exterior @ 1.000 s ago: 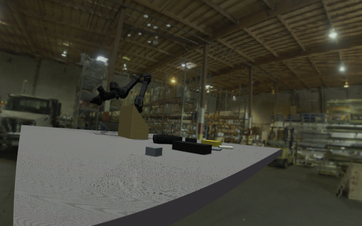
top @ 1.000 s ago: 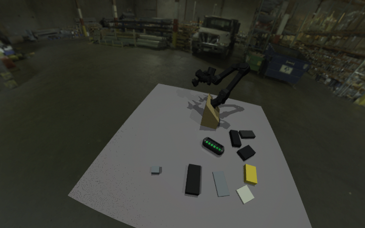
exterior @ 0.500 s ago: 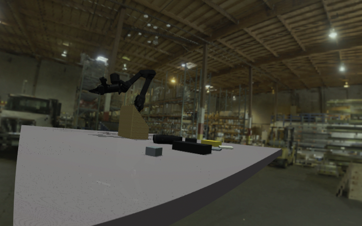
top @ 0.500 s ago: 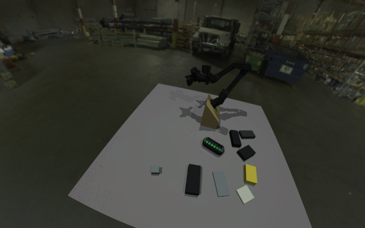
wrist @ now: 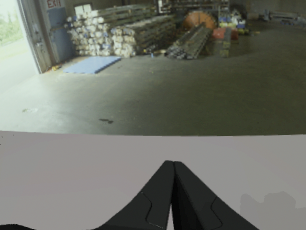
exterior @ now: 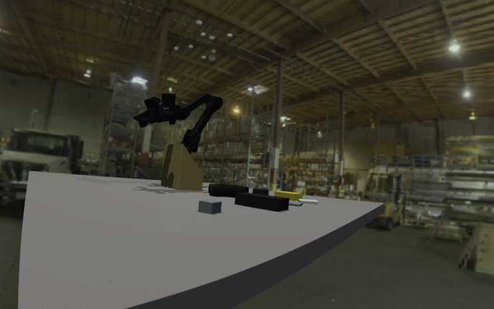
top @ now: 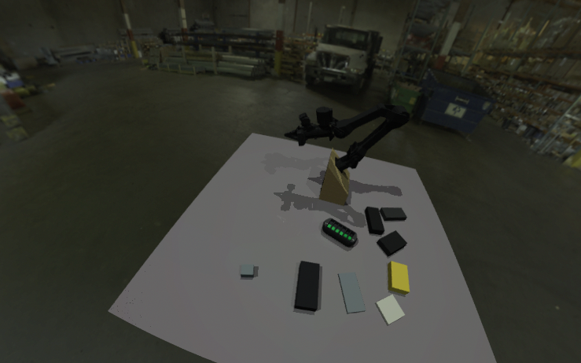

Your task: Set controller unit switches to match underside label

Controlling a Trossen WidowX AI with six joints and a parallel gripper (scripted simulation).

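Observation:
The dark grey controller unit (top: 339, 232) (exterior: 228, 190) lies on the bench (top: 202, 252) (exterior: 106, 237) with its row of switches facing up; green ends show along the row in the top view. The switches are too small to read one by one, and the label on the underside is hidden. My gripper (top: 286, 134) (exterior: 135, 117) (wrist: 172, 168) is shut and empty, its fingertips touching in the wrist view. It hangs high above the bench, behind and to the left of the unit in the top view, and the unit is out of the wrist view.
Black blocks (top: 374, 220) (top: 393, 214) (top: 391, 243) lie right of the unit. A long black block (top: 307, 285) (exterior: 261, 201), a grey-blue plate (top: 351, 291), a yellow block (top: 398, 276) (exterior: 288, 195), a pale square (top: 390, 309) and a small grey-blue block (top: 247, 270) (exterior: 209, 206) lie nearer. A wooden wedge (top: 333, 187) (exterior: 187, 172) stands under the arm.

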